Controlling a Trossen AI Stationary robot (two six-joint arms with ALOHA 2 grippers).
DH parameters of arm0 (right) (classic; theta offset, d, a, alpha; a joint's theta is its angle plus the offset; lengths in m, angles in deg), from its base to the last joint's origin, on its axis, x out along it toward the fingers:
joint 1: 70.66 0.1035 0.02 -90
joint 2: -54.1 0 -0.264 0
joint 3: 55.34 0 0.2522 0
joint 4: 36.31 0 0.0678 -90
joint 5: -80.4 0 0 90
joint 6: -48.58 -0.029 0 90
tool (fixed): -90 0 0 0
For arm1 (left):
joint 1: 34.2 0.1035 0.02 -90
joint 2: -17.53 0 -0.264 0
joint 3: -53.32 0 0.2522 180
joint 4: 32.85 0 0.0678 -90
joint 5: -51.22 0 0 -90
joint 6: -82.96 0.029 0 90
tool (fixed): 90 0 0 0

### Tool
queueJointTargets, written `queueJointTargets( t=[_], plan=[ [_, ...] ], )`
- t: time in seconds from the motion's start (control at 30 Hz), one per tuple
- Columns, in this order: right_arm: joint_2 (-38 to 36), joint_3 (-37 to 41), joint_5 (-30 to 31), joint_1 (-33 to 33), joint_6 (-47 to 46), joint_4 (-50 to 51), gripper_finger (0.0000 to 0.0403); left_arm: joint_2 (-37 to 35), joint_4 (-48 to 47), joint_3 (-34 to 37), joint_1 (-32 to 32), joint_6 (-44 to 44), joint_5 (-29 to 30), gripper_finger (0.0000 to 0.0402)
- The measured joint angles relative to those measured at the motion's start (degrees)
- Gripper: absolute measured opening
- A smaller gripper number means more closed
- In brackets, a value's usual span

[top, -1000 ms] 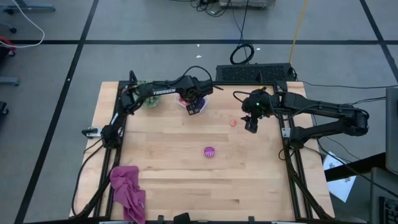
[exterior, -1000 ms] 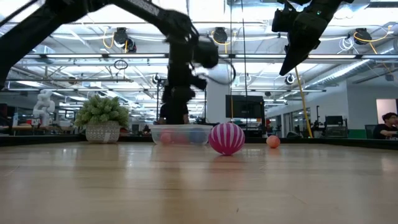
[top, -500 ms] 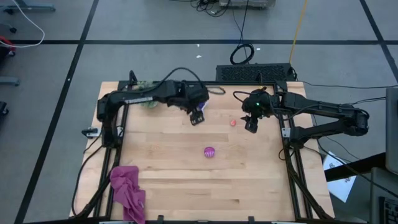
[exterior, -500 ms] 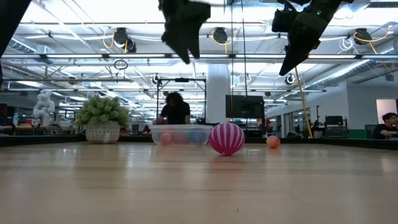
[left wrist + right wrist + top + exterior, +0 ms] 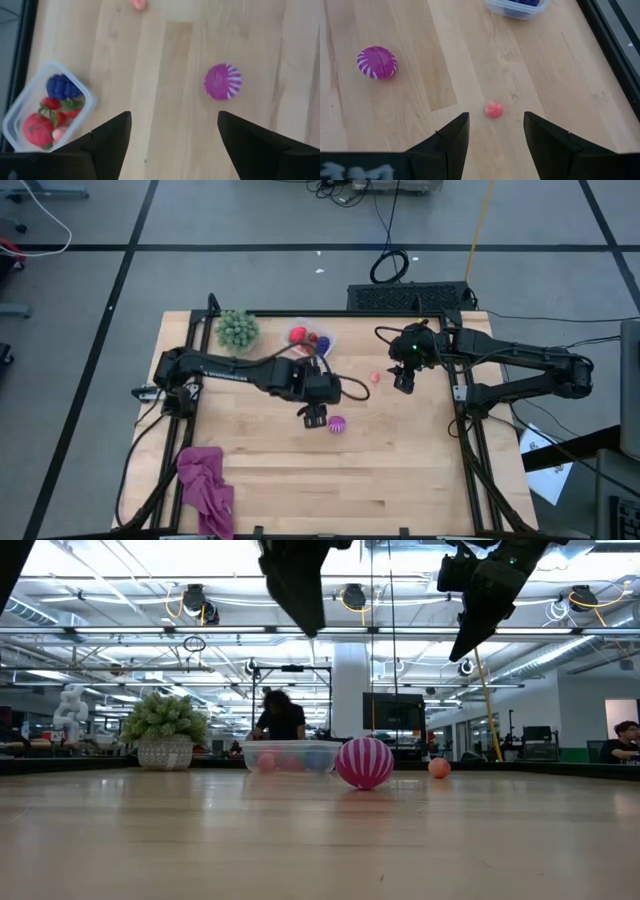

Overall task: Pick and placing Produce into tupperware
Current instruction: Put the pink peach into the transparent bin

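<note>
The magenta-striped ball (image 5: 336,424) rests on the wood near the table's middle; it also shows in the left wrist view (image 5: 222,81) and the low view (image 5: 364,762). My left gripper (image 5: 313,416) hangs open above the table, just left of the ball, touching nothing (image 5: 173,120). A small pink piece (image 5: 375,377) lies to the right of the tub. My right gripper (image 5: 403,380) hovers open just right of the piece (image 5: 493,109), also touching nothing. The clear tupperware (image 5: 312,340) stands near the far edge and holds red and blue-purple produce (image 5: 47,107).
A green bushy plant (image 5: 237,330) stands in a basket at the far left, left of the tub. A magenta cloth (image 5: 205,488) lies crumpled at the near left corner. Bare wood lies around the ball. People (image 5: 281,718) show in the room beyond the table.
My left gripper has risen from the tub and swung toward the table's near edge, ending above the wood beside the striped ball. The tub now shows uncovered. My right arm, the ball and the pink piece have kept still.
</note>
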Motion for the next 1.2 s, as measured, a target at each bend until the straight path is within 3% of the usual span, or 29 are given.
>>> queueJointTargets(
  t=[0.17, 0.33, 0.5, 0.63, 0.77, 1.07, 1.2],
  plan=[
    [1.63, 0.00, 0.00, 0.00, 1.50, -1.16, 0.0181, 0.00, -0.27, 4.67, -0.34, -0.92, 1.80, 0.0294],
    [8.07, 0.00, -1.05, 0.00, 3.64, -4.48, 0.0181, 0.00, -1.56, 8.64, 2.12, -1.46, 4.68, 0.0292],
    [15.05, 0.00, -1.26, -0.87, 7.00, -2.79, 0.0181, -0.65, -5.74, 9.33, 6.23, -1.78, 6.16, 0.0289],
    [18.76, 0.00, -1.08, -2.97, 7.81, -2.29, 0.0181, -3.28, -9.29, 9.33, 9.14, -1.18, 10.61, 0.0285],
    [20.67, 0.00, -1.24, -5.22, 8.01, -1.74, 0.0181, -9.60, -11.06, 12.09, 11.41, -1.69, 12.00, 0.0284],
    [23.57, 0.02, -3.08, -6.82, 7.55, -4.00, 0.0181, -30.47, -6.54, 26.08, 13.12, -7.44, 11.13, 0.0285],
    [25.38, 0.02, -4.34, -6.80, 6.62, -5.54, 0.0181, -35.84, -5.12, 28.54, 13.12, -7.38, 11.13, 0.0285]
  ],
)
